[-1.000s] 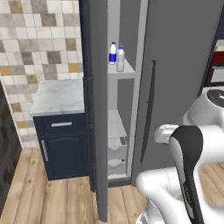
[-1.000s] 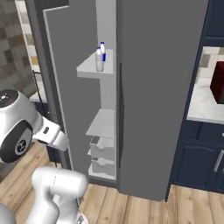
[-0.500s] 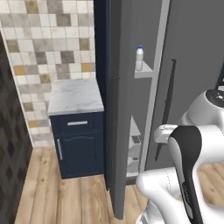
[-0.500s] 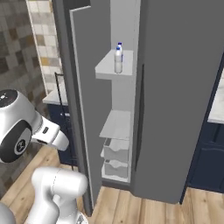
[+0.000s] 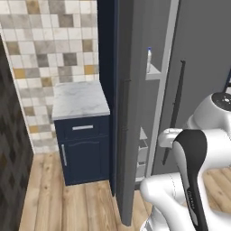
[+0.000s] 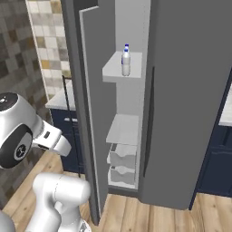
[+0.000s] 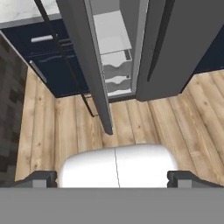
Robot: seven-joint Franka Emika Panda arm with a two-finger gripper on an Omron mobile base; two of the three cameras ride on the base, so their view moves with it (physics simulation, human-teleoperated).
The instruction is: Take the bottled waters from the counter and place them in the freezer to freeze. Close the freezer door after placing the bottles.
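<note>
Two bottled waters [image 6: 126,61] stand close together on the upper shelf inside the freezer [image 6: 124,131]; the whitish one hides most of the blue-labelled one. In the left base view a sliver of one bottle [image 5: 149,60] shows past the door's edge. The freezer door [image 6: 93,118] stands open, its pale inner face towards the shelves and its black bar handle [image 5: 124,131] on the outer side. The marble counter [image 5: 80,99] is bare. My gripper [image 7: 114,179] is open and holds nothing; it hangs low over the wooden floor in front of the door, well away from it.
The navy cabinet [image 5: 85,146] under the counter stands left of the door. Beside the freezer compartment the other dark door [image 6: 190,99] is shut. White drawers [image 6: 122,156] fill the freezer's bottom. A tiled wall [image 5: 49,49] rises behind the counter. The wooden floor [image 7: 166,122] lies free in front of the appliance.
The whole scene has slid to the right in both base views, so the camera has moved. The bottles stay on the shelf, and my gripper stays open.
</note>
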